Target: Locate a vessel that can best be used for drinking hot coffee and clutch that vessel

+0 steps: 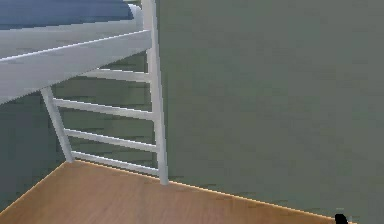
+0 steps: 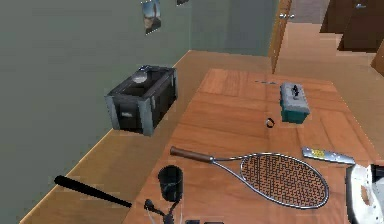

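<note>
1. The tool (image 2: 160,210) sits at the bottom edge of the arm side view. I cannot tell if it is wide or narrow, or if it holds anything.
2. A dark cup (image 2: 170,181) stands on the wooden table (image 2: 115,165) right by the tool, beside the handle of a racket (image 2: 275,177).
3. A grey box (image 2: 142,98) sits by the wall.
4. Ahead, a white bed ladder (image 1: 110,110) stands against the wall.

One racket (image 2: 272,176), one bat (image 2: 90,190) (black)
</note>
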Available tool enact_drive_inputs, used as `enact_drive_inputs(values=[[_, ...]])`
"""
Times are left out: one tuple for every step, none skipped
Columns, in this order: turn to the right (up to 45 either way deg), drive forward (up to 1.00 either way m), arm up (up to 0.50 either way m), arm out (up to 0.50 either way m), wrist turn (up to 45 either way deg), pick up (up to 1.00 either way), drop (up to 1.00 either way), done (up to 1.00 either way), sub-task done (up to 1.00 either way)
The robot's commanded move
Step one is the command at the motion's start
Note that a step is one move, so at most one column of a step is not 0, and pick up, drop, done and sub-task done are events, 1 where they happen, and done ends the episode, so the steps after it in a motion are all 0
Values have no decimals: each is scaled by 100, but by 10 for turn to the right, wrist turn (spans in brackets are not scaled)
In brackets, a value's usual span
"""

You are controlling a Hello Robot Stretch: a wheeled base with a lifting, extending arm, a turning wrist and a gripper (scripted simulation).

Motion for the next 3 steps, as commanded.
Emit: enact_drive_inputs(values=[[0, 0, 0, 0, 0, 100, 0, 0, 0], [0, 0, 10, 0, 0, 0, 0, 0, 0], [0, 0, 0, 0, 0, 0, 0, 100, 0]])
